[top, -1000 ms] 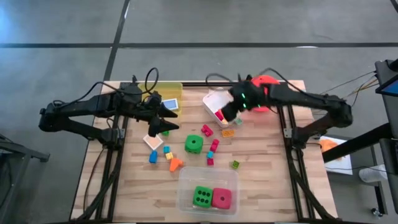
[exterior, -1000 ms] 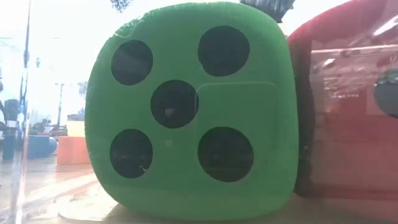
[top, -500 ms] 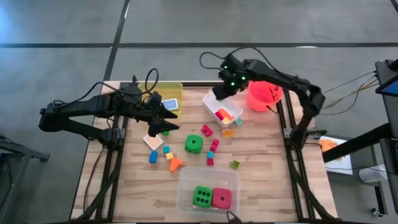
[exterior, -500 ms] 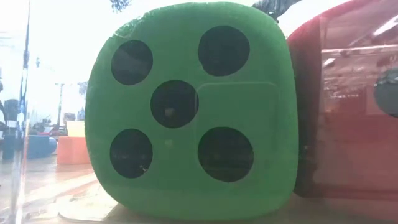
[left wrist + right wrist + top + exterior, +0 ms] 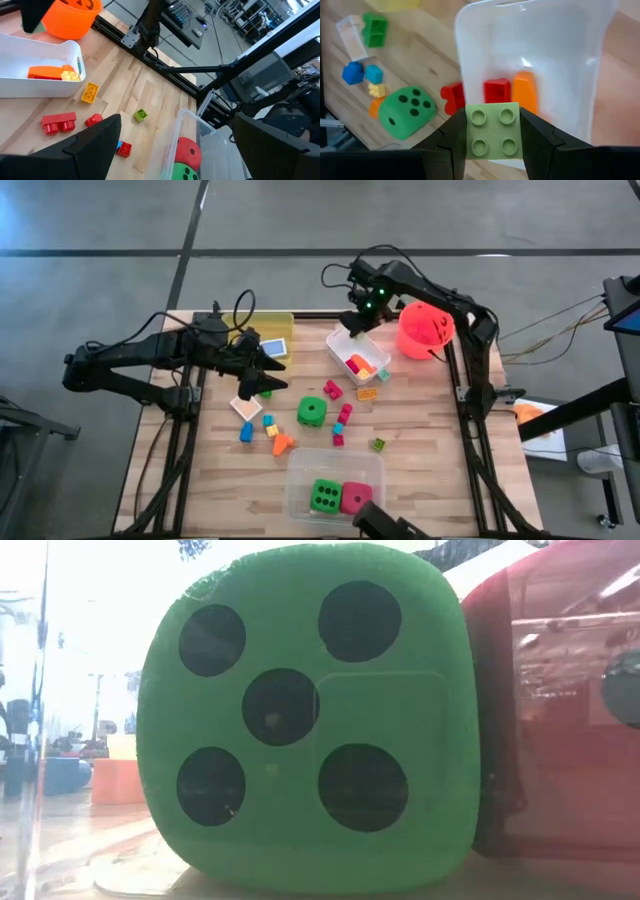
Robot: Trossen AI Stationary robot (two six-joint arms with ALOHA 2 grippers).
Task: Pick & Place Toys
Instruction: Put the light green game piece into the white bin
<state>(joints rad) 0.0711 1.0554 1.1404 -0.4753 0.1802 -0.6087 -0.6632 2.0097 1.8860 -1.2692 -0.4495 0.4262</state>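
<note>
The right gripper (image 5: 492, 142) hangs above the white tub (image 5: 357, 353) near the back of the counter (image 5: 420, 430), its fingers pinching a light green four-stud block (image 5: 492, 131). Red and orange blocks (image 5: 512, 95) already lie in the tub below it. Over on the left side, the left gripper (image 5: 262, 372) waits high with its fingers spread wide and nothing between them. A green die (image 5: 312, 411) sits mid-counter among scattered small blocks (image 5: 268, 430). Another green die (image 5: 324, 496) and a pink die (image 5: 356, 497) rest side by side in the clear tub (image 5: 335, 476) at the front edge.
</note>
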